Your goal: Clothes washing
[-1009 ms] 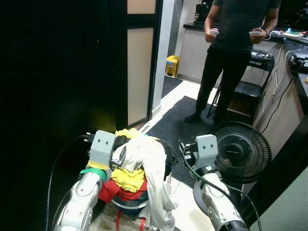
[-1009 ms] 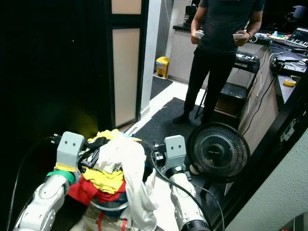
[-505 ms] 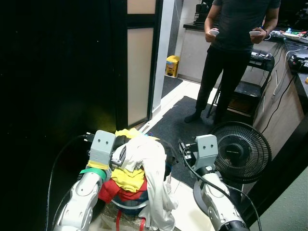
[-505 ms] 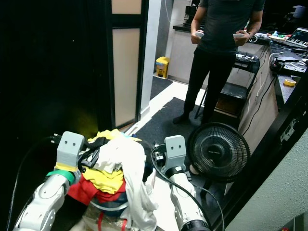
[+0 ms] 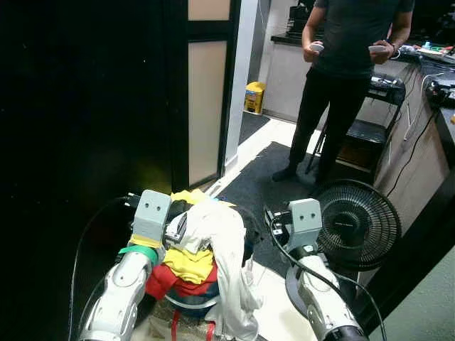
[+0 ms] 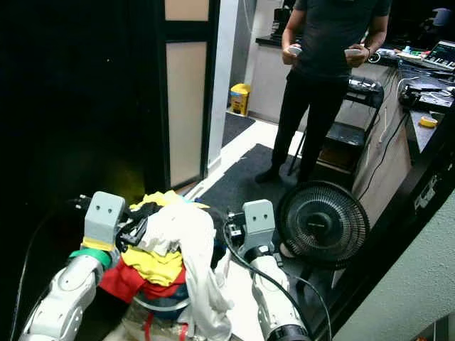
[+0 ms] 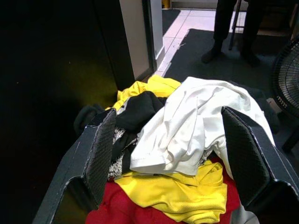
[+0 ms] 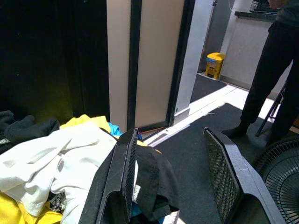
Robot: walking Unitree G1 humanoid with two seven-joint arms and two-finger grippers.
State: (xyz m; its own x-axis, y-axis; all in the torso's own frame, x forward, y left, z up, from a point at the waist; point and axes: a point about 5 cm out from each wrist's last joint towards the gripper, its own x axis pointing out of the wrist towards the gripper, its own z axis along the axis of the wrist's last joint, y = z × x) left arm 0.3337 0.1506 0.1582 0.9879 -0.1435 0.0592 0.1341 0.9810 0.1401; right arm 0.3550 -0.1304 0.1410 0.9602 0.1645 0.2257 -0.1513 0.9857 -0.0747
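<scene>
Barely shifted since a second ago: left gripper and right gripper spread wide flanking the laundry pile heaped near-centre, probably in a basket; soft, light, floppy, best pinched at the white shirt fold.

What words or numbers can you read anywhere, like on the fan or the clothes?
No text here can be read.
Round black floor fan: a pale mark at its hub, too small and blurred to read.
Small yellow bin by the doorway: a dark marking, too small to read.
Heaped white, yellow, red and black clothes: no print or label shows.
</scene>
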